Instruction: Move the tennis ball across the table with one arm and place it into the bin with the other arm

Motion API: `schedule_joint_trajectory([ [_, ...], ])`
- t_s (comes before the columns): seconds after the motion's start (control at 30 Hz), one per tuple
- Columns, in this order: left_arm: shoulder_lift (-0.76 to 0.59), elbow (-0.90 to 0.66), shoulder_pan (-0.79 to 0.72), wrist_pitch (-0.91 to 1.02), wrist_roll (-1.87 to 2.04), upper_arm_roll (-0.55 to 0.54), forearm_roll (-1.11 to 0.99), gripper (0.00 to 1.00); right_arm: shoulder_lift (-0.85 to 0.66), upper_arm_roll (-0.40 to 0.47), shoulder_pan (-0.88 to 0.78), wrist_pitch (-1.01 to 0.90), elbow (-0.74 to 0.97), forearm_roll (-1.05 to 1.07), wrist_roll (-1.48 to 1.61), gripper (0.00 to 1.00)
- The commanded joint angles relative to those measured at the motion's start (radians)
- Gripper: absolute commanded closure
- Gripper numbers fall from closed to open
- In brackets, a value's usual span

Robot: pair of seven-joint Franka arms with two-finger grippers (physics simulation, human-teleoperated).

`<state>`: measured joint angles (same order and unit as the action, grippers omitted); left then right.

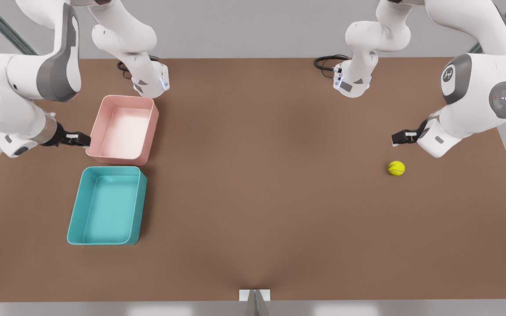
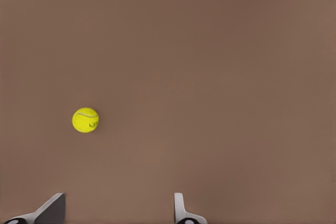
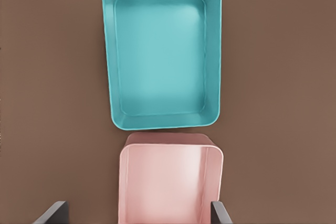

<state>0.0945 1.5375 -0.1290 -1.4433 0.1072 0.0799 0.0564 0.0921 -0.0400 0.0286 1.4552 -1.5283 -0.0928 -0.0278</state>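
The tennis ball (image 1: 396, 168) is sitting on the bare table (image 1: 253, 197), alone, far over toward the front view's right and well apart from the bin (image 1: 106, 205). Nothing is touching it. The bin is lying open and empty on the opposite side of the table, with the pink tray (image 1: 123, 129) just beside it on the far side, the two nearly end to end.

The left gripper (image 1: 400, 138) is hanging above the table near the ball, a little beyond it and not over it; in its own wrist view the ball (image 2: 85, 120) is lying off to one side of the line between the fingers (image 2: 181, 208), and those fingers are standing wide apart with nothing between them. The right gripper (image 1: 78, 139) is waiting at the pink tray's outer edge, close to the bin; its wrist view is looking down over the pink tray (image 3: 169, 182) and the bin (image 3: 163, 56), and its finger tips are also spread wide and empty.

So the job looks to be at its very start: the reach for the ball is the step in hand, and nothing has been carried yet. To my eye the next move is asking the left gripper to shift sideways until the ball is centred between the fingers, then come down and close on it. A round ball on a flat top could roll off at a nudge, so a straight, centred descent seems wise.
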Motion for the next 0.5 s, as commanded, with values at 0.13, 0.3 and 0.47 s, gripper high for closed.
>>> schedule_joint_trajectory([
  [0.13,0.022,0.099,0.008,-0.149,-0.107,0.032,0.01,0.14,0.012,0.006,0.005,0.045,0.004,-0.011,0.135,0.0],
  [0.3,0.103,0.306,0.039,-0.483,-0.848,0.089,-0.104,0.79,0.051,0.006,0.008,0.037,0.007,-0.01,0.144,0.0],
  [0.47,0.168,0.309,0.127,-0.471,-1.742,0.155,0.011,0.79,0.101,0.009,0.011,-0.024,0.079,0.022,0.138,0.0],
])
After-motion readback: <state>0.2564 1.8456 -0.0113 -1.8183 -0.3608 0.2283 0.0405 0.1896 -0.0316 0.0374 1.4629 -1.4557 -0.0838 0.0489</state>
